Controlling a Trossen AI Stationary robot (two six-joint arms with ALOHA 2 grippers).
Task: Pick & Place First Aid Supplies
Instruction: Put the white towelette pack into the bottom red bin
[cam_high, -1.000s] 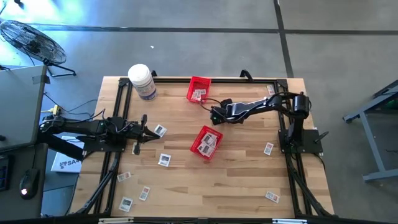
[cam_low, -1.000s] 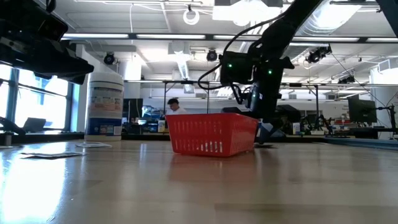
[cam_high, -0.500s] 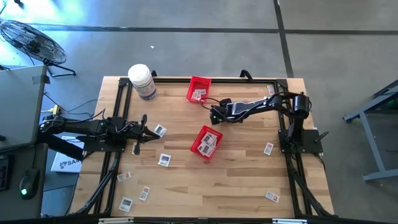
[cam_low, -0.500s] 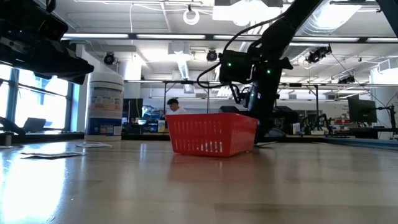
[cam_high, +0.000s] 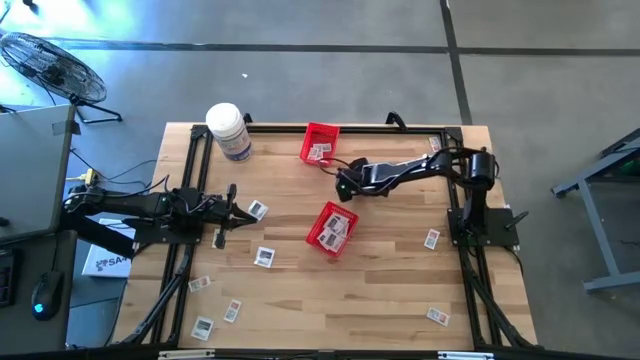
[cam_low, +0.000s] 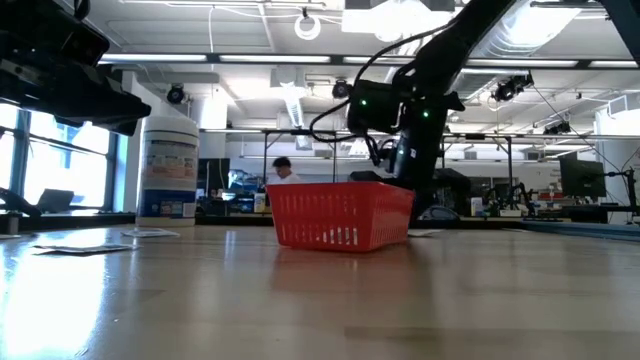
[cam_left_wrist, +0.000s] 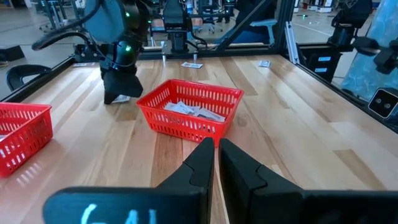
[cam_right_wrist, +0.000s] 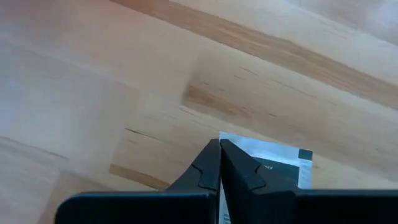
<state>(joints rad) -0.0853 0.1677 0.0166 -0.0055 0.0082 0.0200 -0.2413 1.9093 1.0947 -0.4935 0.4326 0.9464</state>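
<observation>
Pale wood-plank table (cam_high: 380, 290), right gripper (cam_right_wrist: 220, 148) closed, dark fingertips pinching flat white-grey packet (cam_right_wrist: 273, 163) on the planks, red mesh basket (cam_high: 331, 230) beside it, left gripper (cam_left_wrist: 216, 147) shut, idle at table's left.

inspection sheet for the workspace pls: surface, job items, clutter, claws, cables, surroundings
Surface: wooden table, black frame along its edges.
Job's things: small white packets scattered over the table; more lie in the middle red basket and the far red basket.
Clutter: big white jar at the far left corner.
Claws: right claw shut on a packet lying on the wood between the baskets; left claw shut, empty, waiting at the left edge.
Cables: black cable looping by the right arm; more hang off the left side.
Surroundings: floor fan, lab room with a person far behind.
</observation>
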